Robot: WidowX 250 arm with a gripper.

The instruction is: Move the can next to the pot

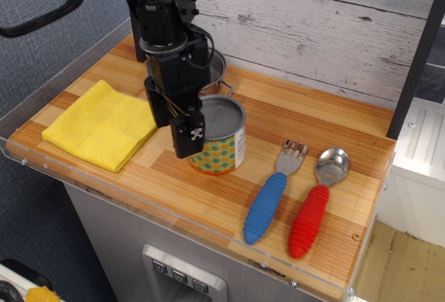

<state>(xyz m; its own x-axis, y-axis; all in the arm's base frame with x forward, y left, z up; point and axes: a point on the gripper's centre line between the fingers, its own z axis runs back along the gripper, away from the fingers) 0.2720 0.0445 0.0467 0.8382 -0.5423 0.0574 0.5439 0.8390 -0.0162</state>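
With arm hiding most of pot (217,65), upright can (224,138) stands between cloth (97,124) and fork (272,194); gripper (188,135) grip unclear.

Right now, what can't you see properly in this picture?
- The pot: mostly hidden behind the arm; only its right rim shows.
- The can: its left side is covered by the gripper.
- The gripper's jaws: open or shut, unclear from this angle.
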